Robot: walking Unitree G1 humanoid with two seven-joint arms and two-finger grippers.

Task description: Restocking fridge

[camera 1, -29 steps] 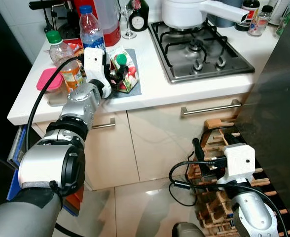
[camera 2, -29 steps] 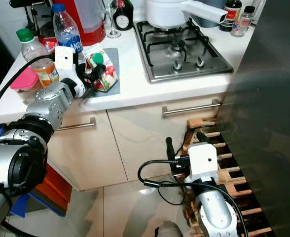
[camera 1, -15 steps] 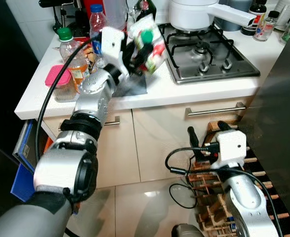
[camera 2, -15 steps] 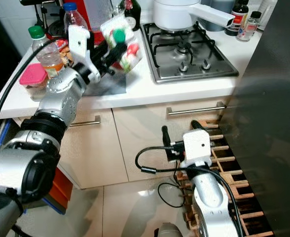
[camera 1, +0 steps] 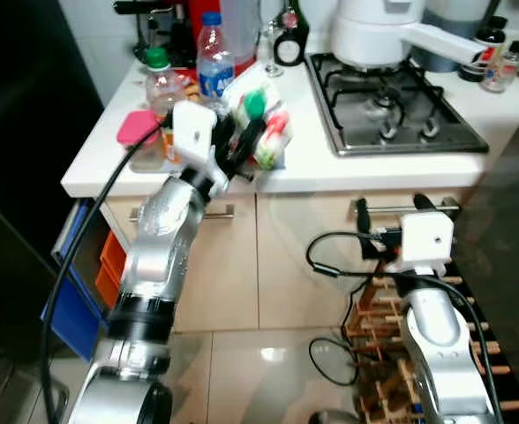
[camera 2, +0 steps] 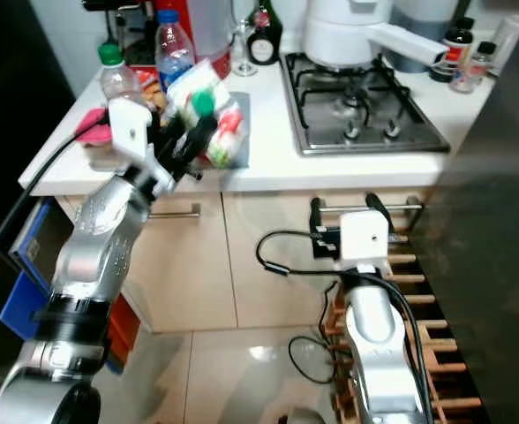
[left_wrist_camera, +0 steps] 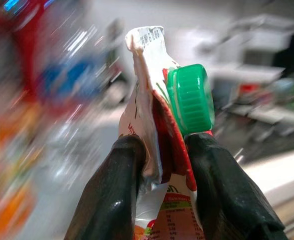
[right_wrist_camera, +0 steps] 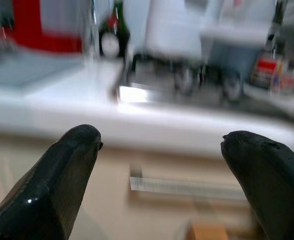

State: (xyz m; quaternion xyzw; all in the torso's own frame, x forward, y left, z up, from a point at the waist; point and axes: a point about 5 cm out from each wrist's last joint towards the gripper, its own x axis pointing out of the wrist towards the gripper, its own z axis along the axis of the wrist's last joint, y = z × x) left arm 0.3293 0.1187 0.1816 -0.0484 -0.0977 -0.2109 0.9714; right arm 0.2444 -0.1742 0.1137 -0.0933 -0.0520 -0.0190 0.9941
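One carton [camera 1: 270, 132], white and red with a green cap [left_wrist_camera: 191, 98], is pinched in the left gripper [camera 1: 242, 146] and held off the counter [camera 1: 304, 168], just above its front edge. In the left wrist view, both black fingers [left_wrist_camera: 118, 192] clamp the carton's top fold just below the cap, one on each side. The background there is blurred.

Right gripper [camera 2: 346, 216] is low in front of the cabinet, at the level of the drawer handle [camera 1: 392, 207], fingers spread wide and holding nothing. In the right wrist view, its two fingertips [right_wrist_camera: 67, 175] sit well apart, with the counter edge between them.

On the counter behind the carton:
- Two plastic bottles, one with a green cap [camera 1: 161, 84] and one with a blue cap [camera 1: 213, 69], side by side.
- One pink-lidded tub [camera 1: 138, 132] near the left corner.
- One red appliance [camera 2: 198, 22] at the back.
- One dark round bottle [camera 1: 289, 44] next to one glass.

Right of these:
- One gas hob [camera 1: 392, 106] with a white pot [camera 1: 374, 35] on a rear burner.
- Two small bottles [camera 1: 498, 66] past the hob at the far right.

Below, a wooden rack [camera 1: 379, 327] stands on the tiled floor by the right arm.
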